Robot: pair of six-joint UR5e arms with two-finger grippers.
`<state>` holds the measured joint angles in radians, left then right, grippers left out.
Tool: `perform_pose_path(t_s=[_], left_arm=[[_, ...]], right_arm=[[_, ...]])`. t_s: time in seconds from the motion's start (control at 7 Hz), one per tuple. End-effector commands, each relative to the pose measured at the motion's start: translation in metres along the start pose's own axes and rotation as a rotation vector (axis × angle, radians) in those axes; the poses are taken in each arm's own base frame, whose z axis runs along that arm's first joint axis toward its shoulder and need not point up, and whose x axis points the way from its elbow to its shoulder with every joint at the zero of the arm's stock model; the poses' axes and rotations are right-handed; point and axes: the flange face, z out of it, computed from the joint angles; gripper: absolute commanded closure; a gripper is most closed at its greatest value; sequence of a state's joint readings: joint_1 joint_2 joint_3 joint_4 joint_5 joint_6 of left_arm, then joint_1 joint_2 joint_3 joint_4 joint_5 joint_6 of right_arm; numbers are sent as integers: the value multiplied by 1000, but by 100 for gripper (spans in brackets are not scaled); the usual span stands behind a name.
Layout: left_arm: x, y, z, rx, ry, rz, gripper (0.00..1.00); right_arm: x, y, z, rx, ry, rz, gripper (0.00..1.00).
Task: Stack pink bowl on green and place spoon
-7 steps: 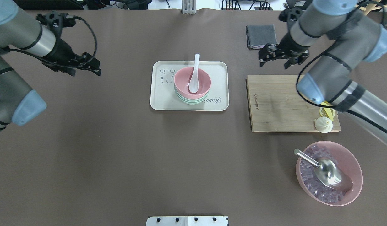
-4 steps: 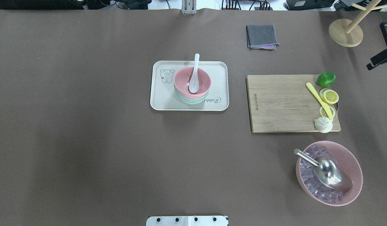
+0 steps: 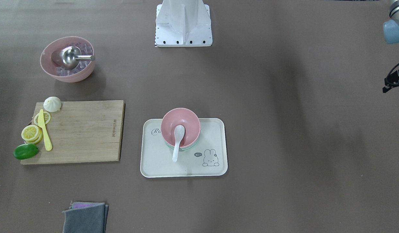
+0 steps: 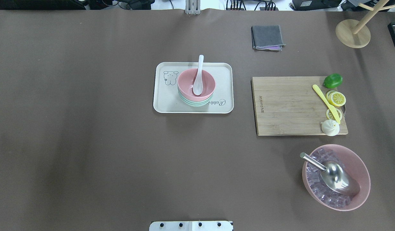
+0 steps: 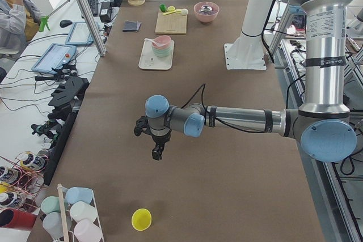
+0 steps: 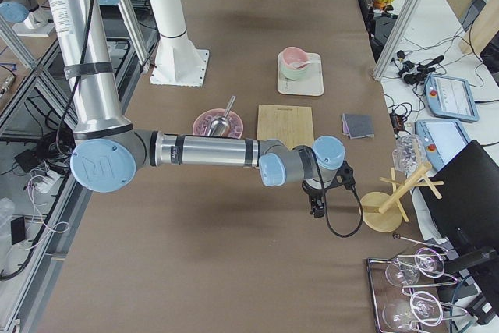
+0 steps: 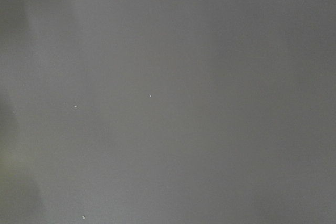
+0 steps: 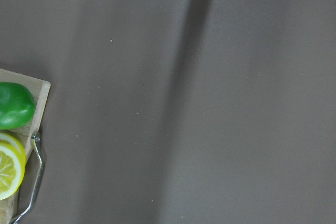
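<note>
The pink bowl point(image 4: 186, 81) sits nested in the green bowl point(image 4: 194, 102) on the tray point(image 4: 163, 101), upper centre of the overhead view. The spoon point(image 4: 197, 86) lies in it (handle over the rim). The left gripper point(image 5: 156, 152) and right gripper point(image 6: 316, 208) hold nothing; I cannot tell whether they are open or closed.

- You've got one table point(image 4: 88, 144), covered in a matte brown sheet.
- Cream tray point(image 4: 162, 102) lies flat around mid-table, a bit toward the far side from the robot. It has a rabbit print.
- Wooden cutting board point(image 4: 287, 106) lies flat on the robot's right of the tray, apart from it.
- Large pink bowl point(image 4: 364, 160) stands on the table nearer the robot than the board, not touching it.
- Folded grey cloth point(image 4: 267, 37) lies beyond the board, near the far edge.
- Round wooden stand base point(image 4: 353, 35) sits in the far right corner.
- White mounting plate point(image 4: 191, 226) sits at the robot's edge, centred.
- Yellow cup point(image 5: 141, 219) sits at the table's left end. You can't tell if it's upright.
</note>
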<state>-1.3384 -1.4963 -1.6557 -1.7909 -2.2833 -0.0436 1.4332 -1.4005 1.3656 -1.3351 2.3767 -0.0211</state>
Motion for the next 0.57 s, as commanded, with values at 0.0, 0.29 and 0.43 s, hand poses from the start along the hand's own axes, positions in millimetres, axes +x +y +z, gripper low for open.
perform_pose_path(t_s=[0.0,0.29,0.43], left_arm=[[0,-1,0,1,6,-7,2],[0,-2,-2,6,6,-8,2],[1,-3,-3,9,7,-6,2]], right_arm=[[1,1,1,-1,-2,1,0],[0,-1,0,1,-1,-1,0],[0,-1,0,1,-1,2,0]])
